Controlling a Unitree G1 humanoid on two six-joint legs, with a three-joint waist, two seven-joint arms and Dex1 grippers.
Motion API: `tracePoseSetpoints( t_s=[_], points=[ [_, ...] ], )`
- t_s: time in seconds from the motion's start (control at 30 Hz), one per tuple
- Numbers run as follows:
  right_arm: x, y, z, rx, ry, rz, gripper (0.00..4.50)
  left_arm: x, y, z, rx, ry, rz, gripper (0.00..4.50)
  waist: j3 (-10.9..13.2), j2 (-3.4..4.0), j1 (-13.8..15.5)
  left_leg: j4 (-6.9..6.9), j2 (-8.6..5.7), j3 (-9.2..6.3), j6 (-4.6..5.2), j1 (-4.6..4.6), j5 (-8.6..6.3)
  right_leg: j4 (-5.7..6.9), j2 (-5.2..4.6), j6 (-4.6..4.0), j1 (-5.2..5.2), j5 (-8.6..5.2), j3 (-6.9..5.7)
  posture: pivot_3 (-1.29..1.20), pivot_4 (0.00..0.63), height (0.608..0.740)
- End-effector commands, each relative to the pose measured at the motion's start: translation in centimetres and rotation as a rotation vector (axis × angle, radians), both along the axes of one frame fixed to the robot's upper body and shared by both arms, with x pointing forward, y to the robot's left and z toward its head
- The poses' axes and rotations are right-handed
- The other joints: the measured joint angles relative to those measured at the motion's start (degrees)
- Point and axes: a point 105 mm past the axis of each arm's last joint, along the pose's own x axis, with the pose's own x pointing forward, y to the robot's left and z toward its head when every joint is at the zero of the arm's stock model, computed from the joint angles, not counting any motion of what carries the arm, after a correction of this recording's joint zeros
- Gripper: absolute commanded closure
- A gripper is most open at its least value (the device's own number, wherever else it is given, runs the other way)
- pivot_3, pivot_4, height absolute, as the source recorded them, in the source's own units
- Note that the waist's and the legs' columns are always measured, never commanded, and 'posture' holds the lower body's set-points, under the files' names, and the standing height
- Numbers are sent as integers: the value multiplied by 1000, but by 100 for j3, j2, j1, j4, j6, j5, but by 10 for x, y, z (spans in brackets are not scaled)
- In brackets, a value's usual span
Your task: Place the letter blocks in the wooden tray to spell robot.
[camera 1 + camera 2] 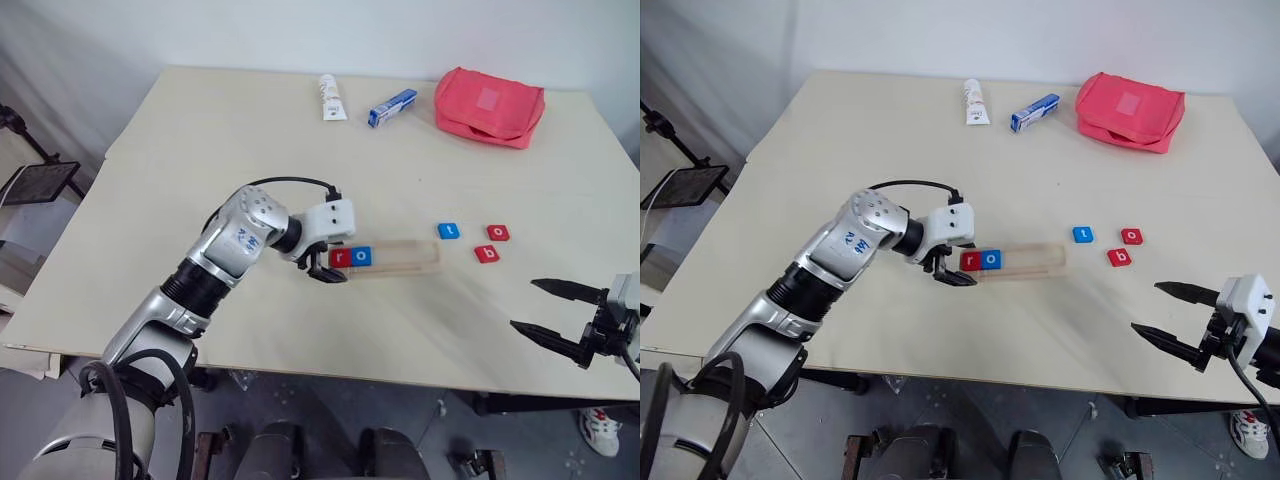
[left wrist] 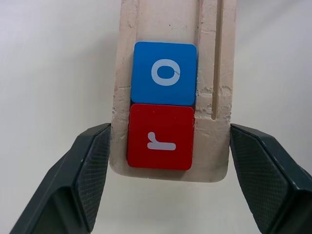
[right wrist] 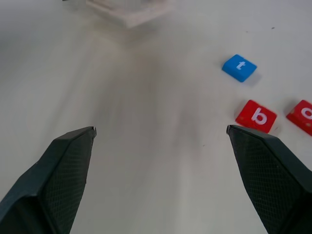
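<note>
Head views: wooden tray held crosswise above table, red "r" block and blue "o" block seated edge to edge at its left end. Rest of groove bare, presumably kept for the three letters still owed. Left gripper set at that same end, fingers parted on either side of the tray tip, gripping no tile; holding the tray by its end and carrying it. Blue "t" block, red "o" block and red "b" block loose on the table to the right of the tray, well apart from it, near the right arm's side, so likely its work. Right gripper low near the table's front-right edge, spread wide, empty, aimed toward the loose tiles. White tube, blue-and-white box and red pouch along the far edge, clear of the job.

Left wrist view: tray end between the two black fingers, inner faces against its side edges. "r" nearest the end, "o" butted behind it.

Right wrist view: fingers released, bare table between them. "t", "b" and part of the red "o" ahead, to one side. Next due: "b".
</note>
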Motion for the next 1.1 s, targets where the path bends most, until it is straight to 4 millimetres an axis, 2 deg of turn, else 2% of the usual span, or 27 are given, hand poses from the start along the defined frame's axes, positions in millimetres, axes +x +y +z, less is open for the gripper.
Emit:
tracePoseSetpoints(
  t_s=[0.03, 0.2, 0.43, 0.77, 1.1],
  points=[
    [-4, -6, 13, -30, -53, 10, 0, -9, -12, 3, 22, -32, -63, 1108, 0, 0, -9, 2, 0, 3, 0, 0, 0, 0, 0, 0, 0, 0, 2, 0, 150, 740],
    [-10, -19, 16, -38, -68, 0, 0, -20, -29, -19, 65, 0, -90, 1108, 0, 0, 13, 11, 0, 5, 2, 1, -1, -2, -1, 0, 4, 0, 4, 0, 150, 740],
    [-12, -19, 12, -37, -59, 22, 0, -24, -40, -33, 91, 4, -81, 1108, 1, -1, 18, 22, -1, -3, 8, -7, -4, -6, -3, 0, 8, 0, 2, 0, 150, 740],
    [-11, -16, 9, -30, -62, 4, 0, -16, -51, -27, 90, -30, -64, 1108, 0, 0, 23, 31, -1, -4, 8, -7, -5, -8, -4, 0, 14, 0, 2, 0, 150, 740],
    [-12, -18, 7, -33, -58, -20, 0, -21, -63, -22, 68, -17, -76, 1108, 1, -1, 17, 31, -1, -3, 9, -8, -5, -8, -5, 0, 13, 0, 2, 0, 150, 740]
  ],
)
